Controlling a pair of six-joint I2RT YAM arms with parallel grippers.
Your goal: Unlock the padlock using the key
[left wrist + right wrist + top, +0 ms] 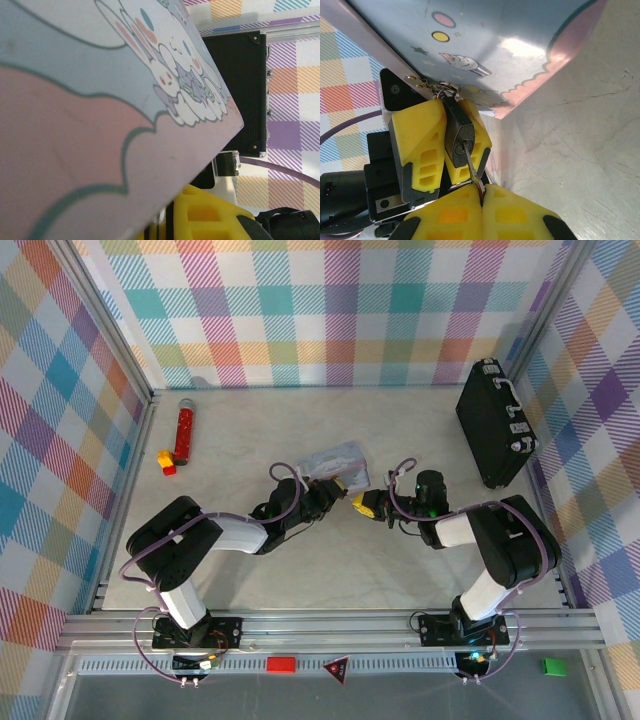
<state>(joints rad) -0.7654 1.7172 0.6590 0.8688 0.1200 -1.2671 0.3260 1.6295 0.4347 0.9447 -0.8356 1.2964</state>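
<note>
Black case (495,425) upper right, red tube (184,430) upper left, 2 small blocks (166,461) just beside it, pastel cartoon box (338,462) at centre, plaid walls (330,310) all round.

The right tool (481,194) hides the key (469,161) head, the left tool (453,117) the padlock (460,140) sides.

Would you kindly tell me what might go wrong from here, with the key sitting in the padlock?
1. The right hand pinches just the end of the thin key; an off-axis turn might bend it or let it slip.
2. The left hand grips the padlock by its body; it may rotate with the key instead of opening.
3. The padlock's shackle sits at the pale box edge, so twisting could drag the box.
</note>
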